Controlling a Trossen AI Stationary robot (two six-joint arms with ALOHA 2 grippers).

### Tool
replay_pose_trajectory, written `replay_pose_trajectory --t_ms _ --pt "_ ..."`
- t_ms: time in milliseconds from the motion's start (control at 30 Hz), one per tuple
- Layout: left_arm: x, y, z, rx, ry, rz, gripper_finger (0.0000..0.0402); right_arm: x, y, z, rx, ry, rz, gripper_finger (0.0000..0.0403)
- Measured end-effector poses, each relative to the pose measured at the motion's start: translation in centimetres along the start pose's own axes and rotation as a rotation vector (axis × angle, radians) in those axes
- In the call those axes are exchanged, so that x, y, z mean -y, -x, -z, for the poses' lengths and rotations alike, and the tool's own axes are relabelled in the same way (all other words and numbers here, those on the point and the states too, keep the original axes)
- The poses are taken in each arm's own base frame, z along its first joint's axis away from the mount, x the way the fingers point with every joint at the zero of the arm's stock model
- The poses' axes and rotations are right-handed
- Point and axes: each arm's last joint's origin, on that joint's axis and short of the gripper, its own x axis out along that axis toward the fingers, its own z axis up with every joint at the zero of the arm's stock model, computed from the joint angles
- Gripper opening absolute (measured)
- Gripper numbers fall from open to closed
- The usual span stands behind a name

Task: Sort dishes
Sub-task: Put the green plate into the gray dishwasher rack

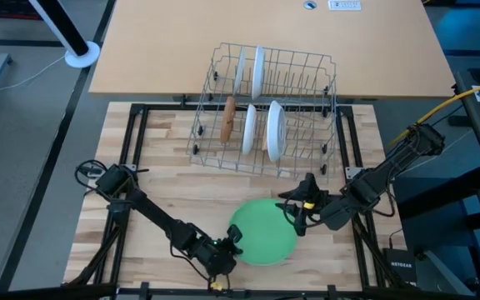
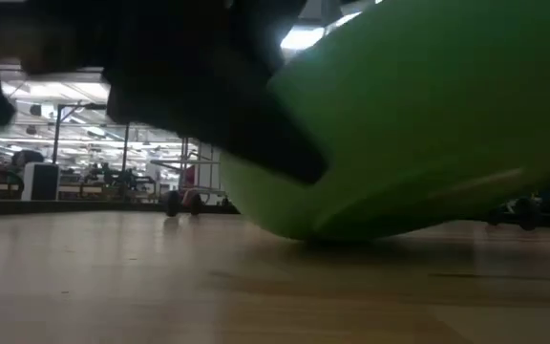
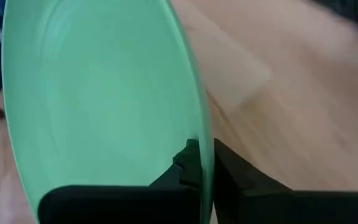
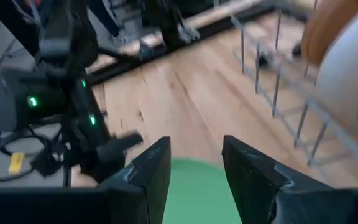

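Left gripper: my left gripper (image 1: pixel 227 250) sits near the front edge of the wooden worktop (image 1: pixel 165 183), fingers (image 3: pixel 188 168) clamped tight on the rim of the large round light green plate (image 1: pixel 263 231).
Green plate: it lies toward the front edge of the worktop, about midway along it; in the low view (image 2: pixel 399 124) its rim looks tipped up on one side while its underside touches the wood.
Right gripper: my right gripper (image 1: pixel 300 210) hangs over the plate's edge on the side away from my left one, fingers (image 4: pixel 148 171) parted with nothing between them.
Rack: the grey wire dish rack (image 1: pixel 307 125) stands at the worktop's back edge, well apart from the green plate.
Rack contents: round white plates (image 1: pixel 275 131) stand upright on edge in its slots, and one brown round plate (image 1: pixel 228 118) stands at the row's left end.
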Motion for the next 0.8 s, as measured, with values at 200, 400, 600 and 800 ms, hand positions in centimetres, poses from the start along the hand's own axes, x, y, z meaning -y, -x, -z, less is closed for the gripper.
replay_pose_trajectory --t_ms 200,400,600,800 --pt "-2.0 1.6 -3.3 0.109 0.232 -0.014 0.0005 -1.6 2.0 -4.6 0.131 0.113 -0.016 0.0152" --pt "-5.7 4.4 -6.5 0.245 0.478 -0.033 0.0004 -2.8 5.9 -10.9 0.277 0.225 -0.079 0.0152" --pt "-10.5 6.3 -8.1 0.397 0.708 -0.031 0.0003 -2.7 10.4 -16.6 0.421 0.289 -0.11 0.0152" --pt "-16.5 6.7 -8.3 0.654 0.934 -0.013 0.0002 -1.4 14.4 -20.4 0.521 0.317 -0.093 0.0152"
